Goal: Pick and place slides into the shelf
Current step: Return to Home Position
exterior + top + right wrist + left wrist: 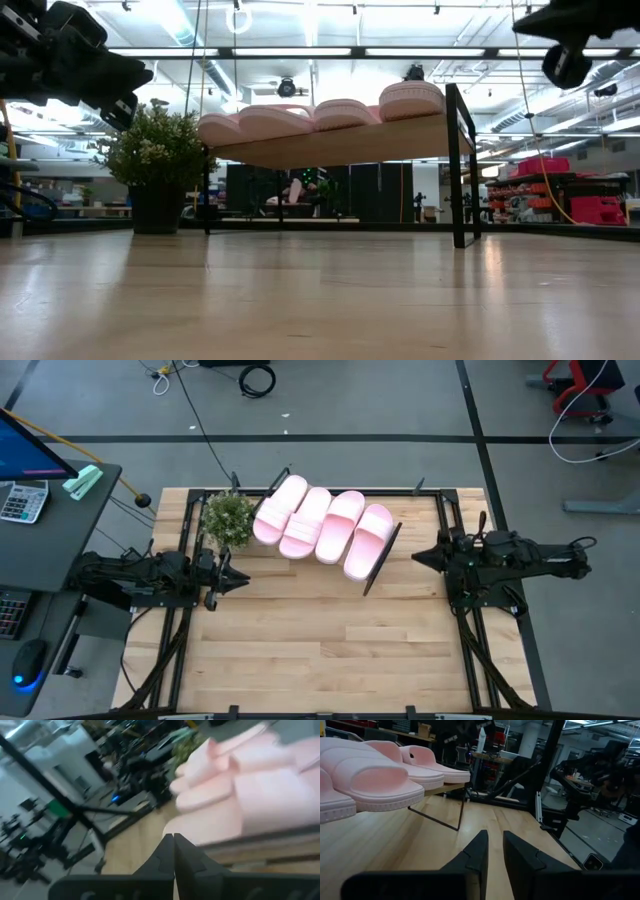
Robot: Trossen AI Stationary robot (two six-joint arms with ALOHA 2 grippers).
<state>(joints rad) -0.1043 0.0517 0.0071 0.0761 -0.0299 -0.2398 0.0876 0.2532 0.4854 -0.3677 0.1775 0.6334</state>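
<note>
High view: four slides (325, 525) lie in a row on the shelf (384, 557), which they mostly hide. The left gripper (240, 581) and right gripper (418, 558) flank it and should draw away level, clear of it.

Low view: both arms are cut off at the top.

Left wrist: fingers (477, 855) are a narrow gap apart, empty.

Right wrist: fingers (167, 852) are pressed together, empty.

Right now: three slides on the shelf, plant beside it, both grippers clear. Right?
Not three: the high view shows four slides side by side on the shelf. The plant is beside it; left gripper and right gripper are clear.
</note>
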